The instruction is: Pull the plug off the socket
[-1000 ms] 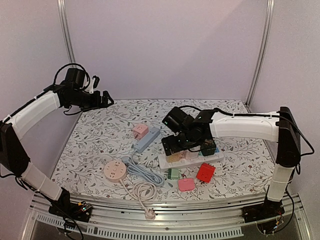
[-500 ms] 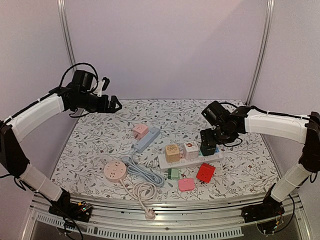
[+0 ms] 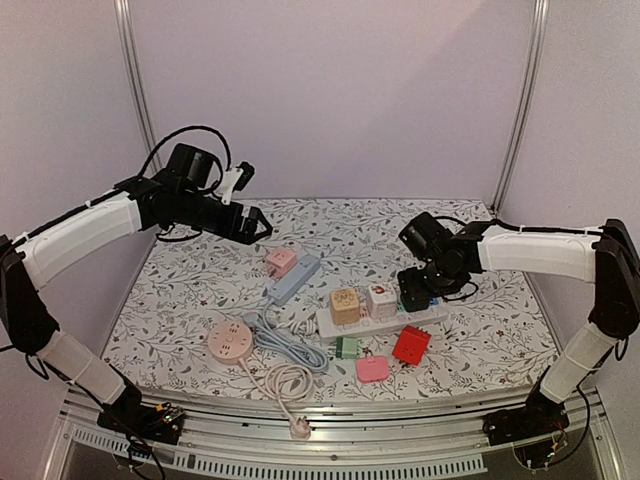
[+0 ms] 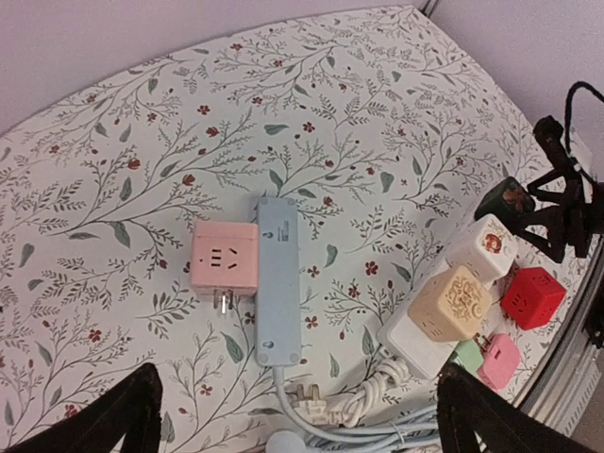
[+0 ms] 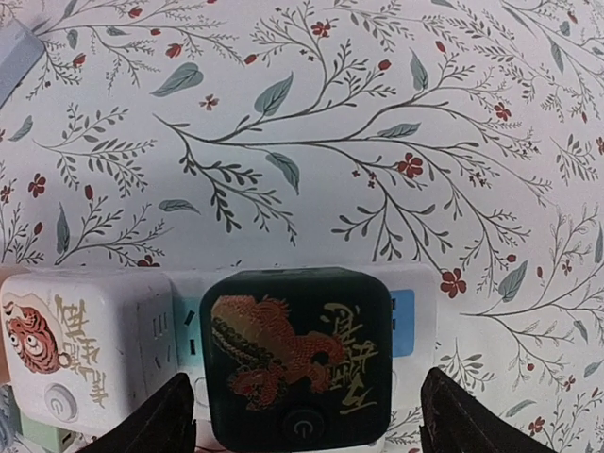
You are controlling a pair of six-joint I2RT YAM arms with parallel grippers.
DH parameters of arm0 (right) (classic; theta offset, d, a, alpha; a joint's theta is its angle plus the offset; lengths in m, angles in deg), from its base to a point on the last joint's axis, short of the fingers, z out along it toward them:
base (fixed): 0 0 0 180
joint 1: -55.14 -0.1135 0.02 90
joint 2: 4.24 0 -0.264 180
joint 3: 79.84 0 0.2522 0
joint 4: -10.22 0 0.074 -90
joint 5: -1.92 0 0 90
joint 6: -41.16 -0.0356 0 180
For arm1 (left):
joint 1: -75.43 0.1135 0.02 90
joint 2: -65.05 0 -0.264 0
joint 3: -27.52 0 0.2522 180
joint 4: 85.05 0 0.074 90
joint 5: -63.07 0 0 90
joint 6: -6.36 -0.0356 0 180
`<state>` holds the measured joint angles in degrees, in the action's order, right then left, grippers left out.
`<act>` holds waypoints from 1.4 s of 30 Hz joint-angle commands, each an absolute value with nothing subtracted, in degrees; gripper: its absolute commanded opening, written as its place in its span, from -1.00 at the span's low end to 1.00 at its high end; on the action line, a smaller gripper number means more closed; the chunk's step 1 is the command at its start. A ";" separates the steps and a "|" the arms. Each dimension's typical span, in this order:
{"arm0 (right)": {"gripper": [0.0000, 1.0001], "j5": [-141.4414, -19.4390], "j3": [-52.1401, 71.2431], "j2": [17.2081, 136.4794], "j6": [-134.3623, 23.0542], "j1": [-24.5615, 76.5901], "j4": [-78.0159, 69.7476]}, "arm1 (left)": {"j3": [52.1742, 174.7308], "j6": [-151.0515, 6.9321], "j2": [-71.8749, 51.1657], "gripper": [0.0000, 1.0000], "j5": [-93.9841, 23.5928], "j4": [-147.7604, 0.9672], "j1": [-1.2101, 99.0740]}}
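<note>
The floral tabletop (image 3: 200, 270) was crowded. Toward the far left lay a pink adapter (image 3: 281, 262) touching a blue-grey strip (image 3: 295, 279), whose cable ran to the near side beside a round peach socket (image 3: 230, 340) and its coiled cord. Near the front edge sat a small green plug (image 3: 348, 347), a flat pink plug (image 3: 372, 369) and a red cube (image 3: 411, 344), all just beside the white power strip (image 3: 432, 316).

Three cubes stood in a row on that strip: a beige cube (image 3: 345, 305) at the left, a white cube (image 3: 381, 300) in the middle, just apart from the dark green plug (image 5: 297, 373) at the right end.

The right tool (image 5: 307, 420) hung directly over the dark green plug, its fingers (image 5: 170, 420) wide apart, one on each side. A sliver of strip showed between plug and right finger, so nothing was gripped.

The left tool (image 3: 262, 228) was raised well apart, over the far left, spread wide and holding nothing.
</note>
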<state>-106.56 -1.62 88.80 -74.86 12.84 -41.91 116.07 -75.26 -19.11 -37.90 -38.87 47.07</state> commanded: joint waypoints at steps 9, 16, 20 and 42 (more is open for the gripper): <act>-0.15 -101.45 0.25 94.02 -72.35 13.13 -37.59 | 117.37 -75.04 -27.72 0.99 -43.58 -45.54 31.11; -0.30 -97.31 -1.74 91.82 -71.56 12.82 -36.23 | 122.44 -74.33 -39.52 0.99 -47.21 -56.16 26.56; -0.30 -96.29 -2.76 89.88 -72.03 11.57 -35.20 | 126.71 -76.68 -44.53 0.99 -46.55 -56.23 25.05; -0.30 -96.96 -4.97 88.08 -74.46 9.97 -34.45 | 121.17 -83.29 -53.00 0.97 -45.39 -67.68 21.99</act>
